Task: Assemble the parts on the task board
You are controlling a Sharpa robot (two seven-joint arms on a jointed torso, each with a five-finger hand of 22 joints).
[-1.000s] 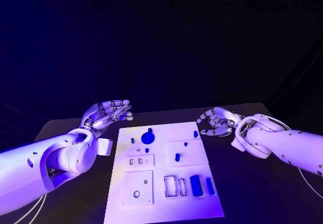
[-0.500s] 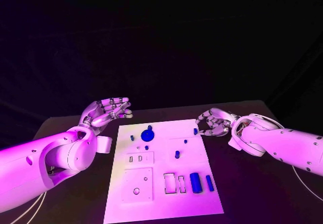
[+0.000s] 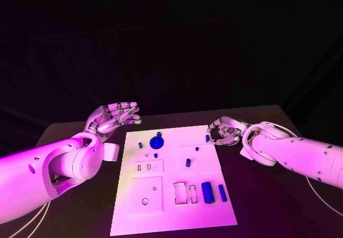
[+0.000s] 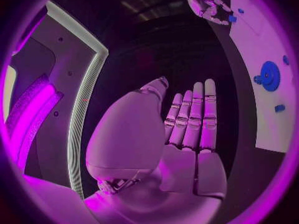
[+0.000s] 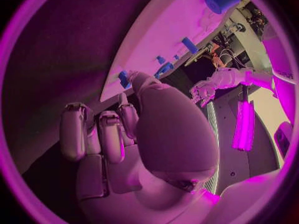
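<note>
The white task board [image 3: 171,218] lies in the middle of the table. At its far end are a round blue part [image 3: 156,143] and several small blue parts. Two long blue parts [image 3: 207,192] lie near the front right. My right hand [image 3: 225,132] hovers at the board's far right edge, its fingers half curled and holding nothing, with the thumb tip close beside a small blue part [image 3: 207,138] [image 5: 124,78]. My left hand [image 3: 114,117] [image 4: 181,139] is raised beyond the far left corner, with partly curled fingers held close together and nothing in it.
Rectangular slots [image 3: 186,193] and a square plate with a hole [image 3: 145,195] sit in the board's near half. Black table surface [image 3: 271,198] lies on both sides of the board. My white left forearm [image 3: 57,168] lies close along the board's left side.
My right hand has edged left, closer to the small blue part at the board's far right edge. The left hand has barely moved. The parts stay where they were.
</note>
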